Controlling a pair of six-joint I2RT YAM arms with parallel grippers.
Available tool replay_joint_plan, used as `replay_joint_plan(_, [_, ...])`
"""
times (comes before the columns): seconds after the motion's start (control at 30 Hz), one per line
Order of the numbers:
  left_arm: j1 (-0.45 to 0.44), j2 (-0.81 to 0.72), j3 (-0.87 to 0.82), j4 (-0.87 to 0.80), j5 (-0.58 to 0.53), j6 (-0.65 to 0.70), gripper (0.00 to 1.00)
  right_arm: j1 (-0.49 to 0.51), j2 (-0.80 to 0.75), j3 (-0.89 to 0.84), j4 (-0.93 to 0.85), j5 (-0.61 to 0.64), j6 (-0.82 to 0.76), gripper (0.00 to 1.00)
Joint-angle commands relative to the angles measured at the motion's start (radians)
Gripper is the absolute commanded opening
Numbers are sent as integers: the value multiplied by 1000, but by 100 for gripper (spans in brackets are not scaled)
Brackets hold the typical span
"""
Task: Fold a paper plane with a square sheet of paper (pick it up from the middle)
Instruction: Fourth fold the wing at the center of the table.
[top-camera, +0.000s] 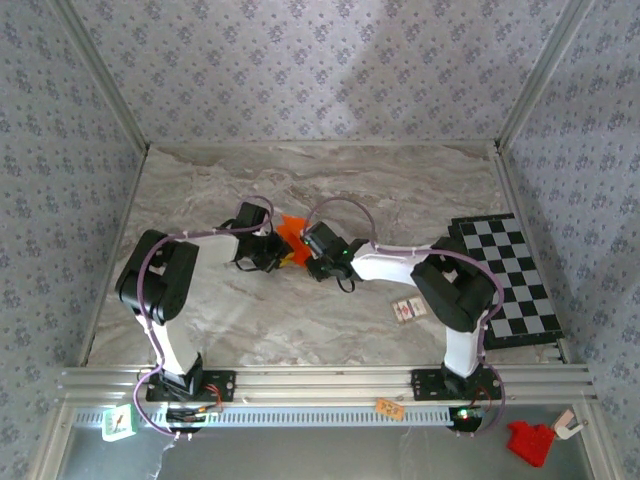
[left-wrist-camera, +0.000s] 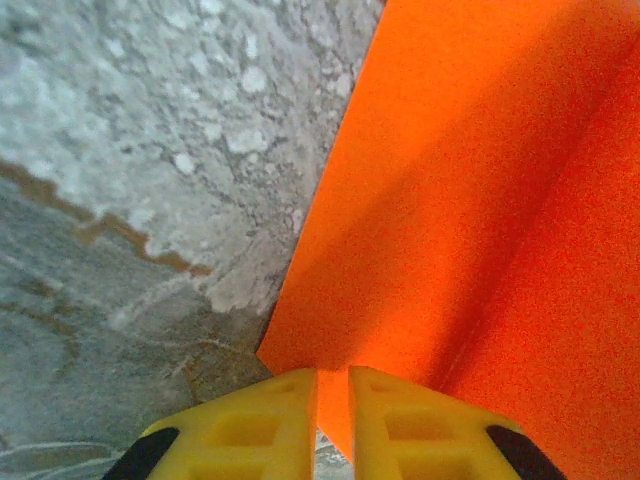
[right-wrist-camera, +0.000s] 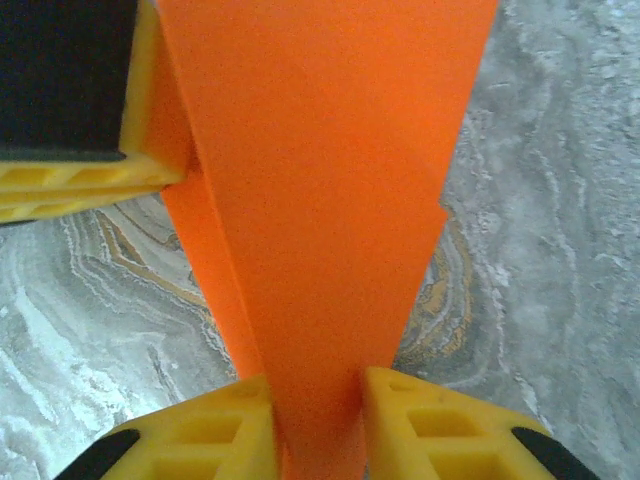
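Near right corner, off the tabletop (top-camera: 300, 330) on the grey surface in front of the metal rail: a red object (top-camera: 528, 442). A small printed card (top-camera: 407, 310) lay on the tabletop toward the near right. The checkered board (top-camera: 510, 280) lay along the right edge. Around the middle of the tabletop, slightly left of centre, both grippers met nose to nose on the orange paper (top-camera: 292, 232), which was folded into a creased, tapering shape. Left gripper (left-wrist-camera: 332, 378): the yellow fingers were pressed nearly together with a thin slit between them, and the paper's lower edge ran into it, pinched. Right gripper (right-wrist-camera: 318, 380): one finger on each side of the paper's narrow end, clamping it. One left finger (right-wrist-camera: 80, 175) touched the paper's side edge. I could not tell whether the paper touched the tabletop.
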Motion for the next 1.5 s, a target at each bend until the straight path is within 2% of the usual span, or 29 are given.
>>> replay_joint_plan(0.0, [-11,29,24,-20,-4,-4,16,22,-44,0,-36,83,55,29])
replay_joint_plan(0.23, [-12,31,20,-17,-5,-10,16,34,-24,18,-70,91,96,29])
replay_joint_plan(0.57, [-12,7,16,-22,-6,-6,15,20,-9,23,-77,56,88,19])
replay_joint_plan(1.03, [-10,-17,57,-27,32,49,21,-35,3,-5,5,-166,-29,18])
replay_joint_plan(1.47, [-7,3,61,-50,16,73,20,-89,23,-14,32,-359,-37,17])
